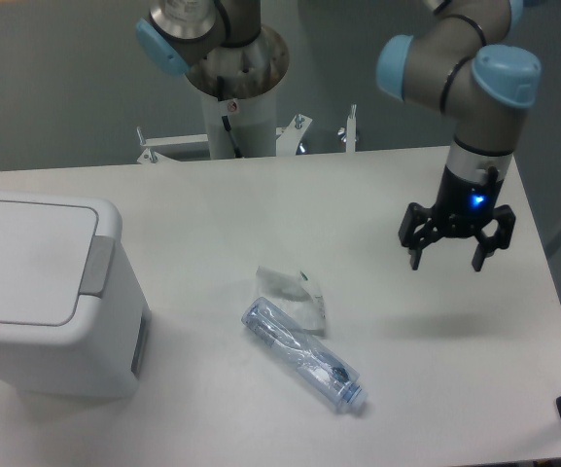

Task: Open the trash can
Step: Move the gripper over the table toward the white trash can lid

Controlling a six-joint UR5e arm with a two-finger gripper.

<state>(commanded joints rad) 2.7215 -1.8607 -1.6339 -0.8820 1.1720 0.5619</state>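
Note:
The trash can [42, 292] is a large white boxy bin at the left of the table. Its flat white lid [22, 258] lies shut, and a grey rectangular tab [95, 265] sits on its right rim. My gripper [445, 261] hangs above the right side of the table, far to the right of the bin. Its two black fingers point down and stand apart, with nothing between them.
A clear plastic bottle [302, 354] lies on its side near the table's middle, with a crumpled clear wrapper [290, 289] just behind it. The arm's white base column [236, 107] stands at the back edge. The table's right edge [552, 292] is near the gripper.

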